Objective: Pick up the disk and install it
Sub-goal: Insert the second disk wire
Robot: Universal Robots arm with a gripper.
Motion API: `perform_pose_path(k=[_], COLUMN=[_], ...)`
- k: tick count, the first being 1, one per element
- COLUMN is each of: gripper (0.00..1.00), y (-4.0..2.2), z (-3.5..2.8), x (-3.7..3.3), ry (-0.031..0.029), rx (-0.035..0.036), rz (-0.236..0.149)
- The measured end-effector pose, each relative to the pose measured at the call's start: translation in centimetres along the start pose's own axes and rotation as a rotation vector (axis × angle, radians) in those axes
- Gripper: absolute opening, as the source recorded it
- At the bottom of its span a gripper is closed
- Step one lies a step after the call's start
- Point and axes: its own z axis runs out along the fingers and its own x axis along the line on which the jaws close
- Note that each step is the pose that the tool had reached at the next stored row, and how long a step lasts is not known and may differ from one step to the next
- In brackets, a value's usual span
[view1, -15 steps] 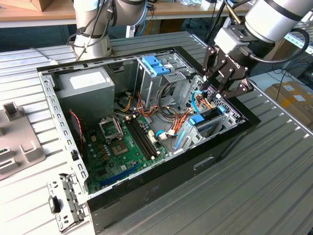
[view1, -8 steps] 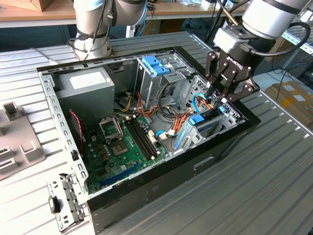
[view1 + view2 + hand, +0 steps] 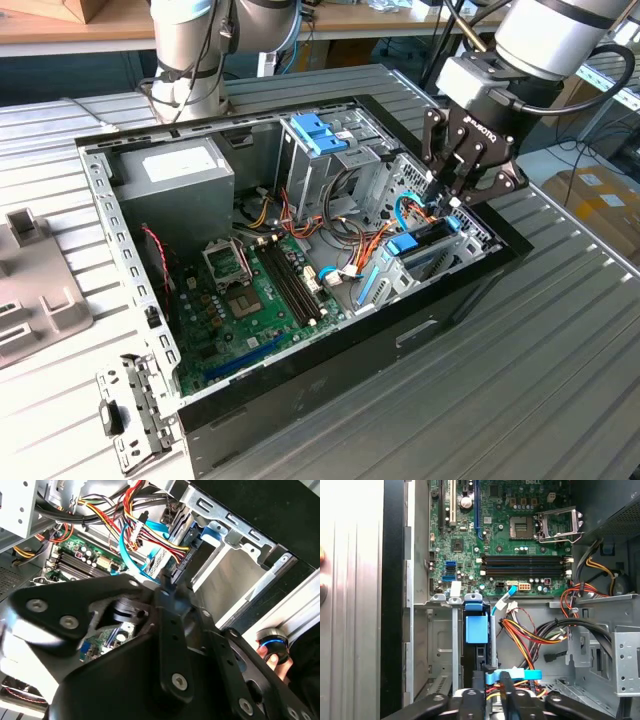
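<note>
Ribbed metal desk (image 3: pixel 560 380) carries the open PC case (image 3: pixel 330 350); claw (image 3: pixel 452 198) hangs over its drive cage, closing on the disk (image 3: pixel 476 628) sitting upright in the bay.

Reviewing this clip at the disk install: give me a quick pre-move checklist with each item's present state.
1. Gripper over the drive bay at the case's front end: ok.
2. Disk standing on edge in the bay slot, in the first wrist view: ok.
3. Disk fully seated: cannot tell.
4. Gripper's hold on the disk: cannot tell.
5. Coloured cables beside the bay, apart from the slot: ok.
6. Hand near the case, in the second wrist view: not ok.
</note>
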Motion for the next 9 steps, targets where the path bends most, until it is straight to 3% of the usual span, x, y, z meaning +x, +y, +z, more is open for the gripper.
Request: perform_pose_path(k=[2,9], gripper=[0.16,0.16], y=[0.0,0.0], z=[0.0,0.0], x=[0.0,0.0], ry=[0.0008,0.0028], rx=[0.0,0.0001], rz=[0.0,0.0])
